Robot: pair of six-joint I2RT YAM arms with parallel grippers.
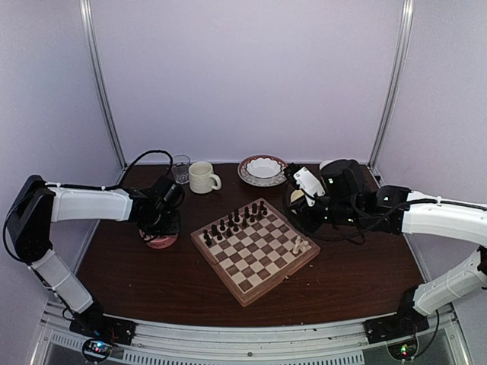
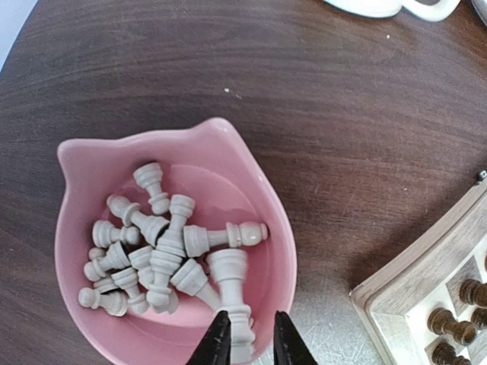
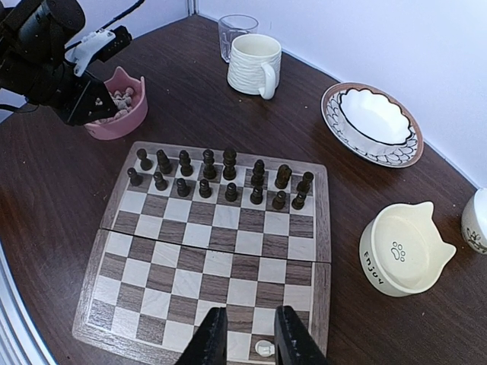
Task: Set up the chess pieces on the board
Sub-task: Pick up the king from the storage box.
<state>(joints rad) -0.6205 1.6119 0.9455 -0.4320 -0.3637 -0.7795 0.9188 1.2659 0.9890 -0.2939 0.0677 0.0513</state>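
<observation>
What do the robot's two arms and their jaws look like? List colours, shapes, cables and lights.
Both the left arm and the right arm have white tubular links joined by black joint housings. Loose black cables loop near each wrist. Each base carries small coloured lights. The jaws are black, slim and taper to blunt tips.

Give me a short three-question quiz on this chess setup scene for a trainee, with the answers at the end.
1. True or false: the dark pieces stand in two rows on the board.
2. Most cream chess pieces lie in: A the mug, B the pink bowl, C the glass.
3. Which gripper reaches into that bowl?
Key: 1 true; 2 B; 3 left gripper.
</observation>
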